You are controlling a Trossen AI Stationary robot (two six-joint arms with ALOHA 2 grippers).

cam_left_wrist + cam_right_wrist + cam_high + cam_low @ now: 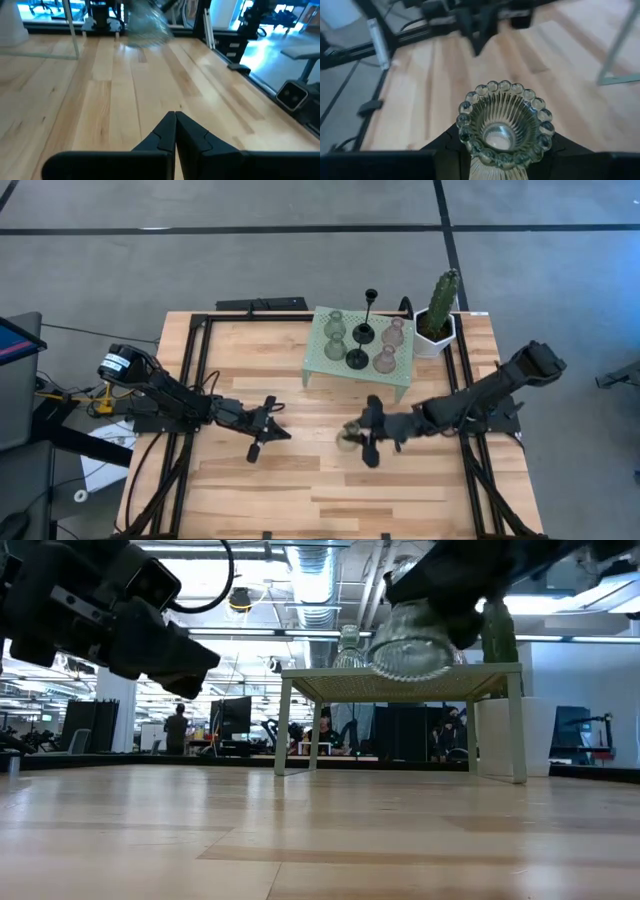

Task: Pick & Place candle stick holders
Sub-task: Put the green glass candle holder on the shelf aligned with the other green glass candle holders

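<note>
My right gripper (357, 438) is above the middle of the table, shut on a pale glass candle stick holder (502, 122) with ribbed sides and a beaded rim. On the mint-green mesh stand (318, 370) at the far side stand two green holders (335, 336), two pink ones (390, 345), a squat black one (357, 359) and a tall thin black stem (370, 310). Left of the held holder, my left gripper (268, 430) hovers shut and holds nothing. Its closed fingertips (175, 120) show over bare wood. My right gripper pinches the holder's narrow end (492, 167) between its two fingers; the flared bell hides the exact spot. The fingers come from the table's right, slanting a little down. The holder lies sideways, its beaded mouth (410, 668) facing my right wrist camera, lifted clear of the table.
A green cactus in a white pot (437, 320) stands right of the stand at the far right corner. Black frame rails (190, 380) run along both sides of the wooden tabletop (300, 490). The near half of the table is bare wood.
</note>
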